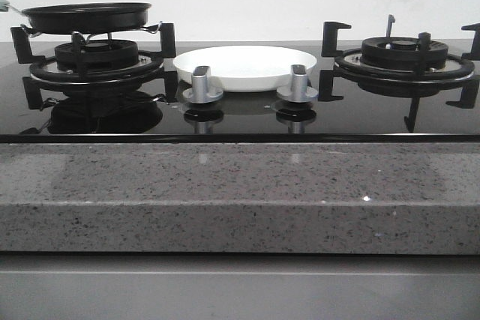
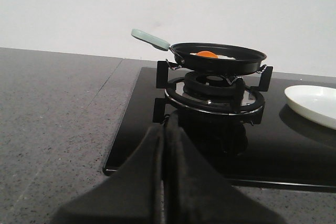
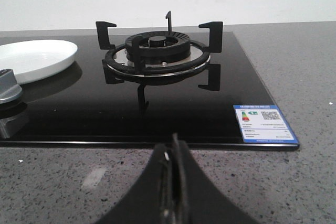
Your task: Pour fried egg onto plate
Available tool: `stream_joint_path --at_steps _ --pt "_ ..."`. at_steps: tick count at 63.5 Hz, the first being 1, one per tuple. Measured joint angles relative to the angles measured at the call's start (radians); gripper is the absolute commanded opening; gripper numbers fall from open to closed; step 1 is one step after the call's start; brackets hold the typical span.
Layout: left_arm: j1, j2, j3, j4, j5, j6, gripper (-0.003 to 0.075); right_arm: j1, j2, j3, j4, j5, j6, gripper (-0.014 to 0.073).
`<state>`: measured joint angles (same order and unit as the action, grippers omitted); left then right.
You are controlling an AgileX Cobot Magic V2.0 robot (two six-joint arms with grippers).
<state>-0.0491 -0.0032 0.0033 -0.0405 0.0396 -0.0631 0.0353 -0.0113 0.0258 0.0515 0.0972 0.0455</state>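
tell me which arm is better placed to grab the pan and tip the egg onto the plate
Left. The left pincer faces the round black frying pan holding the orange-yolked fried egg on the left burner, beside the white round plate. The right pincer faces the empty right burner.

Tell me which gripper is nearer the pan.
Left. The left gripper, shut, sits at the hob's edge facing the pan on the left burner. The right gripper, shut, faces the empty right burner, with the plate between it and the pan.
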Motion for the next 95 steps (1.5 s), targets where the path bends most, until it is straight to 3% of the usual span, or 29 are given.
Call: stream_joint_path --at_steps 51,71,80,95 --pt "0.000 0.000 0.000 0.000 -0.002 0.000 -0.0020 0.000 0.000 0.000 0.000 0.000 0.000 -0.0069" --pt "0.000 0.000 -0.004 -0.012 -0.097 0.000 -0.0020 0.000 0.000 -0.004 0.000 -0.004 0.000 -0.0069" --pt "0.000 0.000 -0.078 -0.014 -0.062 0.000 -0.0020 0.000 0.000 -0.078 0.000 0.028 0.000 -0.0069" --pt "0.000 0.045 -0.348 0.005 0.076 0.000 -0.0020 0.000 0.012 -0.299 0.000 0.098 0.000 -0.0069"
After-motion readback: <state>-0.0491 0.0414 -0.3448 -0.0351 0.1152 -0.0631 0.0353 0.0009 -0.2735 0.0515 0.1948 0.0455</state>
